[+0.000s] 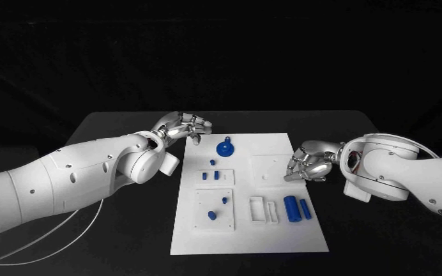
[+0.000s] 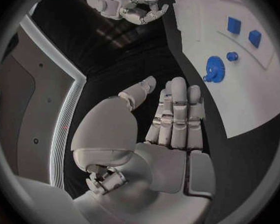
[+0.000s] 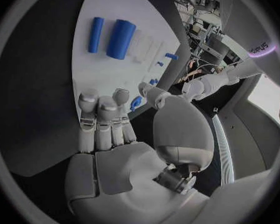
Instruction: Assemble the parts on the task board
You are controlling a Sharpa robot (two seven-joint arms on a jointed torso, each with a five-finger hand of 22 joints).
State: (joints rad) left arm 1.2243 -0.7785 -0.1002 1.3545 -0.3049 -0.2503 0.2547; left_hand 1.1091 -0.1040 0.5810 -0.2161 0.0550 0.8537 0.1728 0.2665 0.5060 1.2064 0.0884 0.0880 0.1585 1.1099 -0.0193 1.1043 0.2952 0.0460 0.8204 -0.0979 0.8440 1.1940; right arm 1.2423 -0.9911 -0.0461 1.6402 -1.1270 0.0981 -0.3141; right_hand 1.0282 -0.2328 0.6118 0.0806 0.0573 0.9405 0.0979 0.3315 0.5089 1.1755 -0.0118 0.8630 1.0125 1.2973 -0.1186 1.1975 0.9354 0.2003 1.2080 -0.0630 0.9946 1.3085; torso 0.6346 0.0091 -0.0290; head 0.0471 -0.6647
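Robot hand (image 1: 306, 165), right, empty, over task board (image 1: 247, 234) edge.

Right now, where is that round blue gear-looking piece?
In the head view the blue gear lies near the far end of the white task board, toward its left side, close to the left hand, which isn't touching it.
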